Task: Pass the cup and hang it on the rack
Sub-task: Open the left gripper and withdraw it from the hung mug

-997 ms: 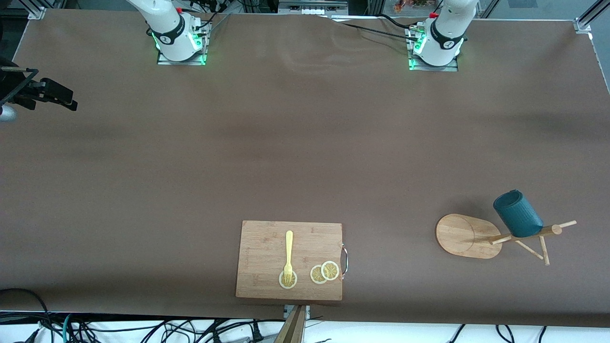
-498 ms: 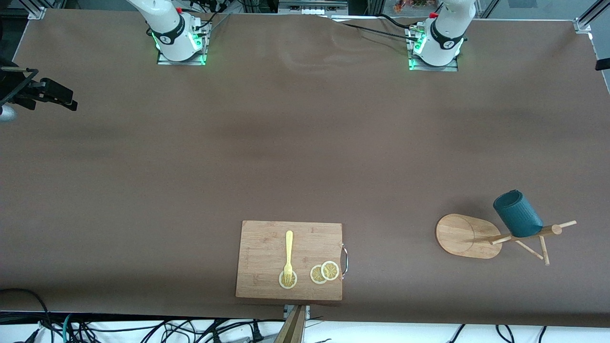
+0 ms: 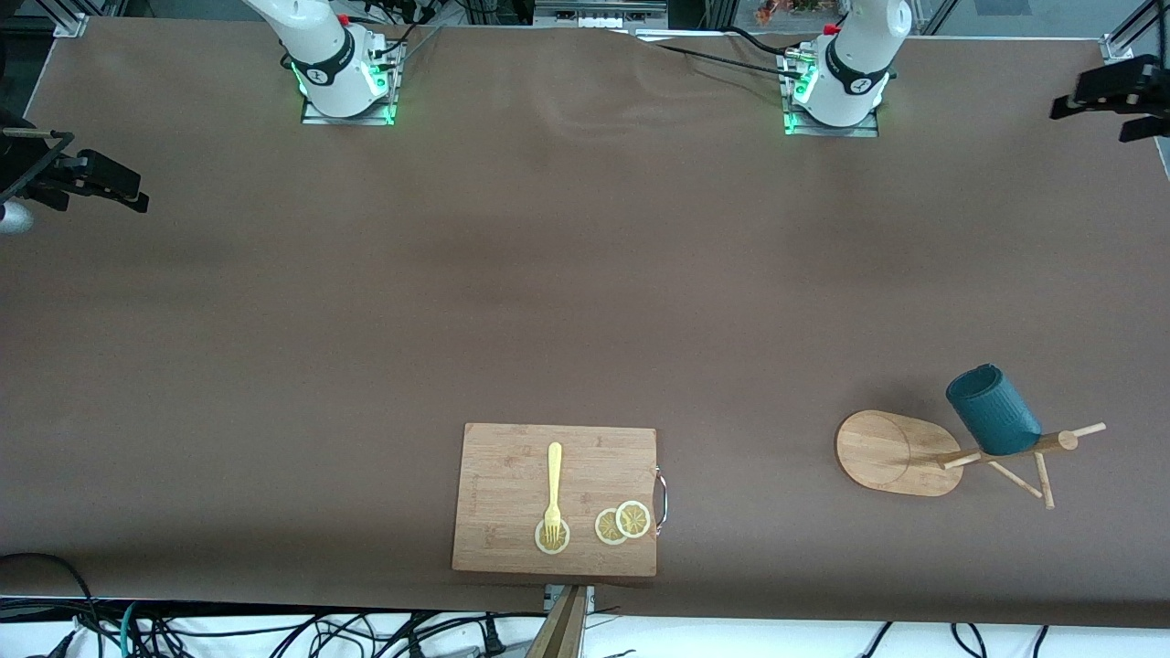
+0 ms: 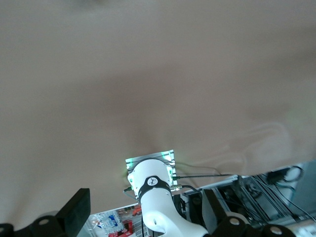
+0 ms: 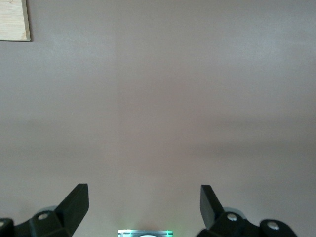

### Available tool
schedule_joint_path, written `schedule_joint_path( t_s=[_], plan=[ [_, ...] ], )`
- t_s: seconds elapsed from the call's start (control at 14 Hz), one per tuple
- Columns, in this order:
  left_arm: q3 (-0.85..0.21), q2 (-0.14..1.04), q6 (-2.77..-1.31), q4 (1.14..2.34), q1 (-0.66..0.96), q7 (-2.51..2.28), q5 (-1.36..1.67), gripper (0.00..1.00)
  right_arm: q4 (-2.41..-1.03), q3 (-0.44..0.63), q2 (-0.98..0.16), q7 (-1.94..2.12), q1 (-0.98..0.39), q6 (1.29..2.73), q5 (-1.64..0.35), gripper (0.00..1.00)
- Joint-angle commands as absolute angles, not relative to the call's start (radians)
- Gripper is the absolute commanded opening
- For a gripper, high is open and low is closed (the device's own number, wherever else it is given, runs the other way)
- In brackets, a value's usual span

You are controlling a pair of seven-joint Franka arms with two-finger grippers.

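The dark teal ribbed cup [image 3: 994, 411] hangs on an upper peg of the bamboo rack [image 3: 896, 452], which stands toward the left arm's end of the table, close to the front camera. No gripper touches either one. My left gripper [image 3: 1097, 110] hovers open over the table edge at the left arm's end. In the left wrist view, nothing sits between its fingers [image 4: 76, 217], only the left arm's own base [image 4: 150, 185] farther off. My right gripper [image 3: 119, 187] waits open over the table edge at the right arm's end. In its wrist view the right gripper [image 5: 144, 200] is empty above bare brown cloth.
A rectangular cutting board [image 3: 512, 466] lies at the table's front edge, mid-table, carrying a yellow fork [image 3: 553, 480] and lemon slices [image 3: 622, 523]. One corner of the board [image 5: 14, 19] shows in the right wrist view. Cables run along the front edge.
The left gripper has swung into the front view at the left arm's end of the table. The right gripper, cup and rack have not moved.
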State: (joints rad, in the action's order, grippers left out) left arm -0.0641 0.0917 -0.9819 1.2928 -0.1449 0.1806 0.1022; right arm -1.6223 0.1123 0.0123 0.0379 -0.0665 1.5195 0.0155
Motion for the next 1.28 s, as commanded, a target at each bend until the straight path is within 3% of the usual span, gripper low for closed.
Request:
schedule_joint_path(
  t_s=[0.0,0.14,0.57,0.78,1.21],
  plan=[
    [-0.025,-0.09,-1.144,1.567,-0.079,0.146,0.071,1.0,-1.611,0.103,0.014,0.041,-0.054,1.508,0.003,1.0],
    [-0.014,-0.153,-1.222,1.679,-0.045,0.086,0.055,1.0,-1.611,0.103,0.014,0.041,-0.054,1.506,0.003,1.0],
    [-0.015,-0.161,-1.516,1.854,-0.026,0.086,0.026,1.0,-1.611,0.103,0.014,0.041,-0.054,1.506,0.003,1.0],
    [-0.012,-0.112,-1.656,1.867,-0.025,0.11,0.023,1.0,-1.611,0.103,0.014,0.041,-0.054,1.506,0.003,1.0],
    [-0.014,-0.074,-1.75,1.848,-0.009,0.192,-0.074,1.0,-1.611,0.103,0.014,0.043,-0.054,1.503,0.003,1.0]
  ],
)
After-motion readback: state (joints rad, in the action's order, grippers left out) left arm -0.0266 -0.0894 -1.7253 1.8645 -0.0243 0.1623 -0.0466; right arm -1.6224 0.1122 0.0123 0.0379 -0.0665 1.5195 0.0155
